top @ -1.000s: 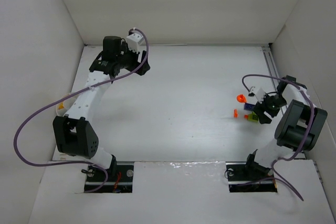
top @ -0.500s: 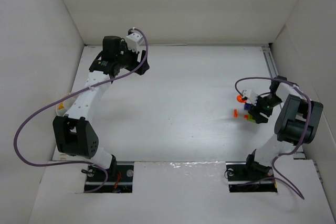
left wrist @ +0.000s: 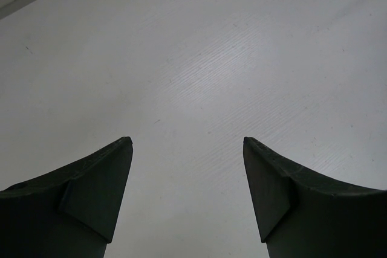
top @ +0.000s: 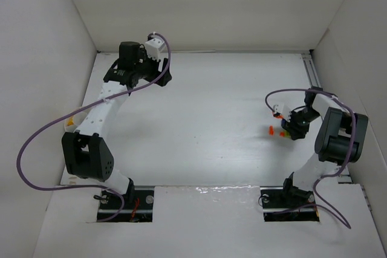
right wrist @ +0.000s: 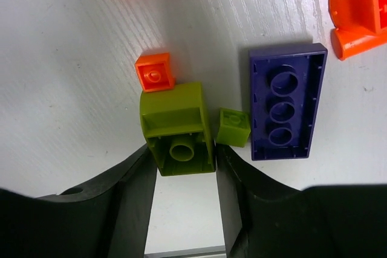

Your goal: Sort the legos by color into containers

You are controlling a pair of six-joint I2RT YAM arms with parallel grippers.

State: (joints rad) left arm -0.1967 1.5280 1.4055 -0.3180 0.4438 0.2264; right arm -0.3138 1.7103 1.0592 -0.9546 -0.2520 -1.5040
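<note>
While the left gripper [left wrist: 187, 143] is held spread over bare floor [left wrist: 199, 58], the large green brick [right wrist: 176, 122] is clamped by the right gripper [right wrist: 184, 152] just beside the purple plate [right wrist: 284, 104], a small green brick [right wrist: 234, 127] lying between them.

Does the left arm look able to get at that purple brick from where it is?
Probably not. The left gripper hangs open over white floor at the back, a little left of the middle, while the purple brick lies far off to the right, beside the right gripper, whose fingers hug a large green brick.
</note>
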